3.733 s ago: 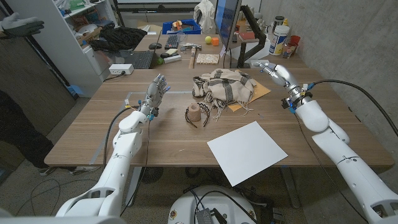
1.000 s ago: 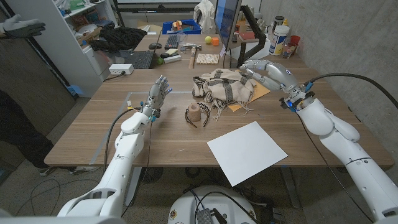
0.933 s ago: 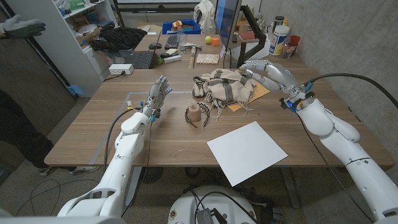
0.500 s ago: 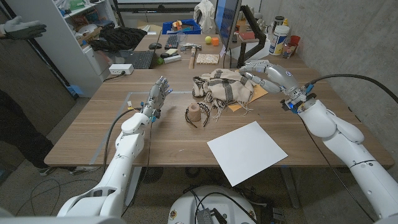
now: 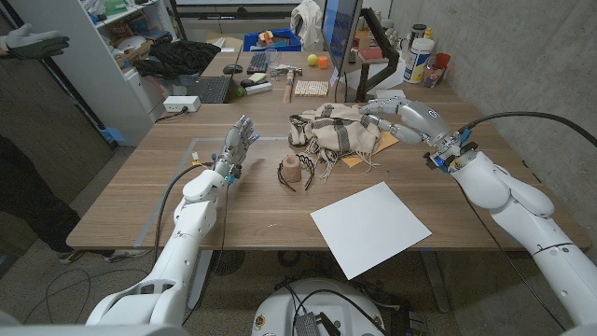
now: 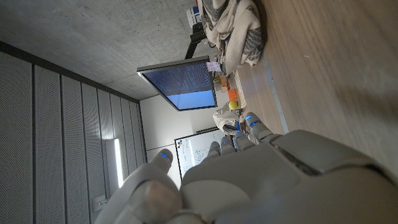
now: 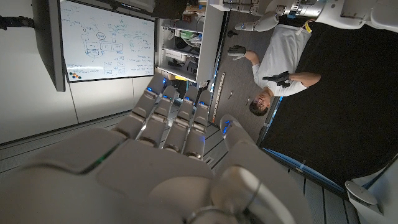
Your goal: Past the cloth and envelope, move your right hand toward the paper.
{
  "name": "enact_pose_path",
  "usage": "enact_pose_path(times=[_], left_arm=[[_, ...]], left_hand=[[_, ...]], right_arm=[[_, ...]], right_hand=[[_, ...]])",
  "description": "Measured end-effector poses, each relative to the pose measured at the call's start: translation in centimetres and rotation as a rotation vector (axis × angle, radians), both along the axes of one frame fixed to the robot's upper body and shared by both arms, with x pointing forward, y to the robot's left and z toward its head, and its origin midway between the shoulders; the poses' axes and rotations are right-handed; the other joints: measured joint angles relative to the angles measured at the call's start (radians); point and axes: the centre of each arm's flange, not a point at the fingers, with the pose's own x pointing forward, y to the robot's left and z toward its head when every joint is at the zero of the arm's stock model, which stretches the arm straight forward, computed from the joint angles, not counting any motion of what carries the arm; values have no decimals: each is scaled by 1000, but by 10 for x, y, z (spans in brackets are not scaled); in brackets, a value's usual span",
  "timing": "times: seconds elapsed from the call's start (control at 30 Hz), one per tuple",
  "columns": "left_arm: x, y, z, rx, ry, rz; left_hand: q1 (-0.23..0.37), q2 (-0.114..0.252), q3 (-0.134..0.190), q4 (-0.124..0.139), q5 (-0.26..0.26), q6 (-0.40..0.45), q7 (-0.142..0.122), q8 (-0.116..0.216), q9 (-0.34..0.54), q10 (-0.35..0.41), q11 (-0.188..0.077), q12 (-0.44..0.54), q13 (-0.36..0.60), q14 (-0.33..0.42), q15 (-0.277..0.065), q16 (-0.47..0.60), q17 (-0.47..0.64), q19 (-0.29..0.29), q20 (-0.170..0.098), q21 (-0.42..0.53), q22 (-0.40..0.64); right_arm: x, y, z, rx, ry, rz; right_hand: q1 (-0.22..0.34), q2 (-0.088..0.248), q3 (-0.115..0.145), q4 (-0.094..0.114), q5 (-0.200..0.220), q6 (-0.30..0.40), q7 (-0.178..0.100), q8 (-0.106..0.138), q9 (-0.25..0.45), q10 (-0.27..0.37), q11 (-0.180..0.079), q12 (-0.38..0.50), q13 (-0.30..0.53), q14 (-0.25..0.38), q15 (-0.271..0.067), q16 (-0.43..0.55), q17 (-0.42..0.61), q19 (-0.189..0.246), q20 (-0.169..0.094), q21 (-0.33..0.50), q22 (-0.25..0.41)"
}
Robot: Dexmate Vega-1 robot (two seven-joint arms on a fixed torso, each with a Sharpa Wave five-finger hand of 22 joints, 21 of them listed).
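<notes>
Wooden table [image 5: 131, 210] on a grey floor [image 5: 56, 280] | concrete wall [image 5: 522, 56] at right | white shelving unit [image 5: 112, 56] at left holding clutter | monitor [image 5: 338, 33], laptop [image 5: 207, 89] and blue bin [image 5: 272, 41] on the far table | whiteboard [image 7: 109, 40] | person [image 7: 273, 62] in a white shirt.

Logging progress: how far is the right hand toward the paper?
Done: nothing at the paper yet. In hand: the right hand hangs open over the far edge of the cloth, by the envelope. Left: travel past both to the white paper. The left hand holds nothing.
</notes>
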Motion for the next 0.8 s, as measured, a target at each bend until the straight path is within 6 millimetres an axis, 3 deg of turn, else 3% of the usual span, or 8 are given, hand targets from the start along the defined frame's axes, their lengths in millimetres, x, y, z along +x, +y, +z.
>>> enact_pose_path(times=[0.8], left_arm=[[-2,-1,-2,5,-1,0]], left_hand=[[0,0,-1,1,4,0,0,0,0,0,0,0,0,0,0,0,0,0,0,0,0]], right_arm=[[-13,-2,-11,-117,22,-42]], right_hand=[[0,0,8,-8,0,-13,-13,-7,0,-8,-8,-12,0,0,0,-4,0,9,2,-15,0]])
